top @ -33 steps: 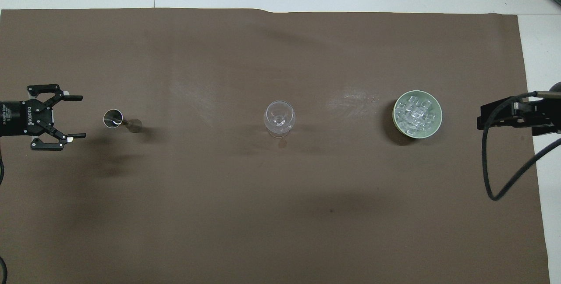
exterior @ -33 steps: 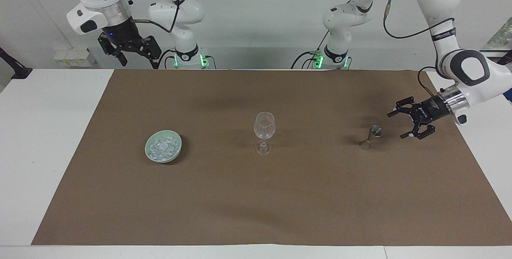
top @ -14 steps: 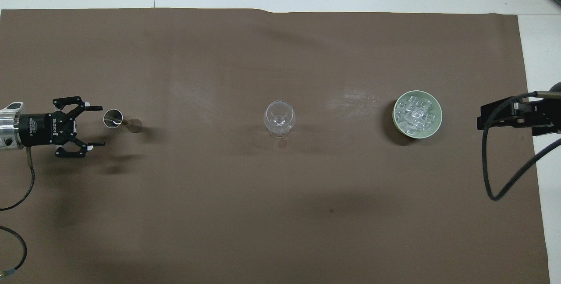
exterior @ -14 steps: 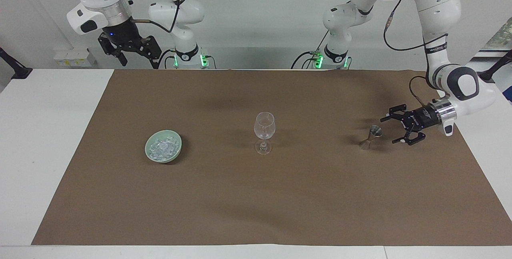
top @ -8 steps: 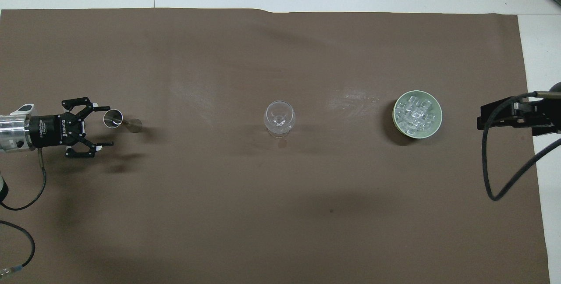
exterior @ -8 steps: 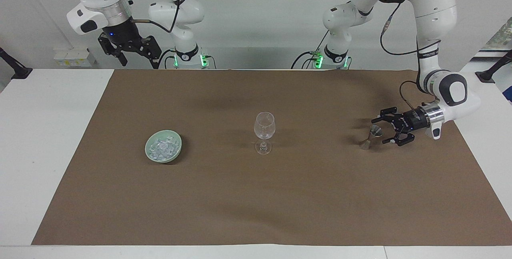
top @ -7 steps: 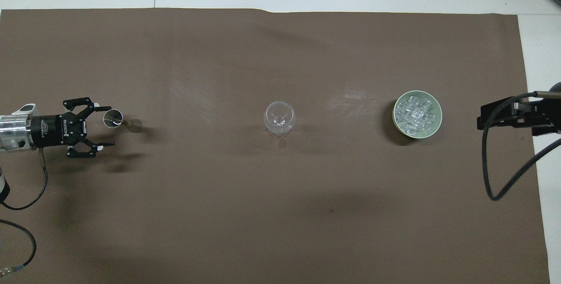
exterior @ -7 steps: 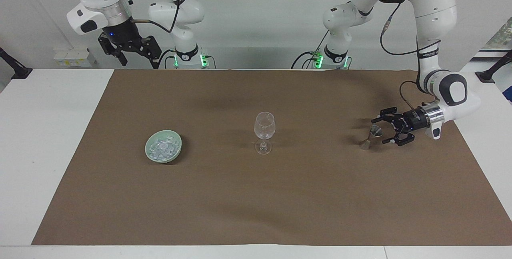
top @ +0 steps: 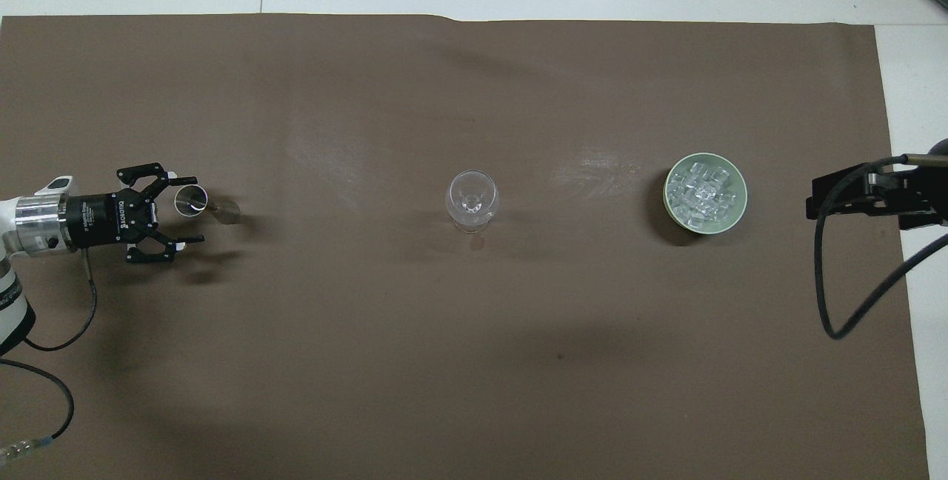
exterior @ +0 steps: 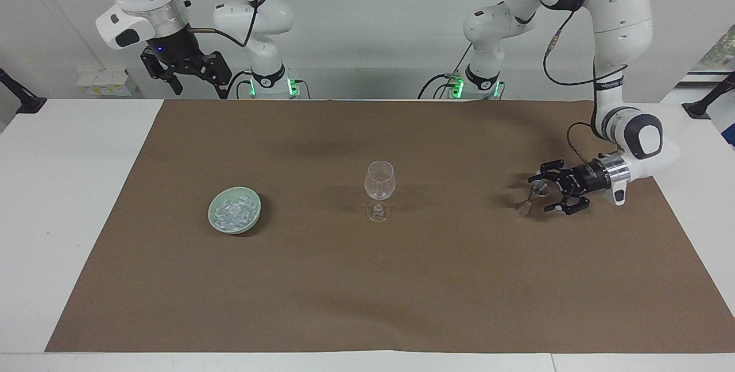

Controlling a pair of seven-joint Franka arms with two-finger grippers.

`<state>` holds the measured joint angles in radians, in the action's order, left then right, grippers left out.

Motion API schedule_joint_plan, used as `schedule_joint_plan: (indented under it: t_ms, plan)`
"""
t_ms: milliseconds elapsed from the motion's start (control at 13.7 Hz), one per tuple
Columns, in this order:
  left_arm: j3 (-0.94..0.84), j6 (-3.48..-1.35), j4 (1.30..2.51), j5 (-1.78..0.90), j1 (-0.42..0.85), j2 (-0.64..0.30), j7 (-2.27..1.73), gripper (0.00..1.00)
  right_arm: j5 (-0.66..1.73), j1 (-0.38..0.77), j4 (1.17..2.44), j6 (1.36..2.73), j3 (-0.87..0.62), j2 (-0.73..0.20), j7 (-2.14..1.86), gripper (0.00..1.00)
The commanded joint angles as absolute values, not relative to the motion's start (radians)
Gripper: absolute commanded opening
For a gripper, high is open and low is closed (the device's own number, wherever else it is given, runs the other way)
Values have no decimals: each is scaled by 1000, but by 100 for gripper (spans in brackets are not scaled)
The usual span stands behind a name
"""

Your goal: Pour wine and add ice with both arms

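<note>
- Right arm waits. Right end effector is raised over the right arm's end of the brown mat, at about 10 o'clock in the facing view; fingers apart, holding nothing.
- Left end effector lies level and low over the mat toward the left arm's end, at about 3 o'clock in the facing view. Its fingers are spread and released, one on each side of the upper cup of the metal measuring cup. Contact with the cup cannot be confirmed.
- Measuring cup stands upright on the mat; contents cannot be made out.
- Wine glass stands upright near the middle of the surface, well apart from both end effectors.
- Ice is heaped in a green bowl, at about 3 o'clock in the overhead view, toward the right arm's end.
- Measuring cup, glass and bowl stand in one row, at much the same distance from the robots.
</note>
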<state>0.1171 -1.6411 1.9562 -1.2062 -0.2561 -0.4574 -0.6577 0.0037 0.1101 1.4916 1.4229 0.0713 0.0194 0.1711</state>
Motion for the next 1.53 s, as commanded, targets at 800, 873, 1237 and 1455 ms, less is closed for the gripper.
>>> schedule_joint_plan:
  t_ms: [800, 873, 1237, 1455]
  plan:
    - [123, -1689, 1973, -1235, -215, -460, -626, 93, -8, 100, 1516, 1445, 67, 38, 144, 100]
    - [123, -1689, 1974, -1235, -213, -460, -626, 82, -8, 100, 1516, 1445, 67, 38, 144, 100]
    - [123, -1687, 1976, -1235, -215, -460, -626, 54, -8, 100, 1516, 1445, 67, 38, 146, 100]
    - [124, -1687, 1976, -1235, -215, -460, -626, 54, -8, 100, 1516, 1445, 67, 38, 144, 100]
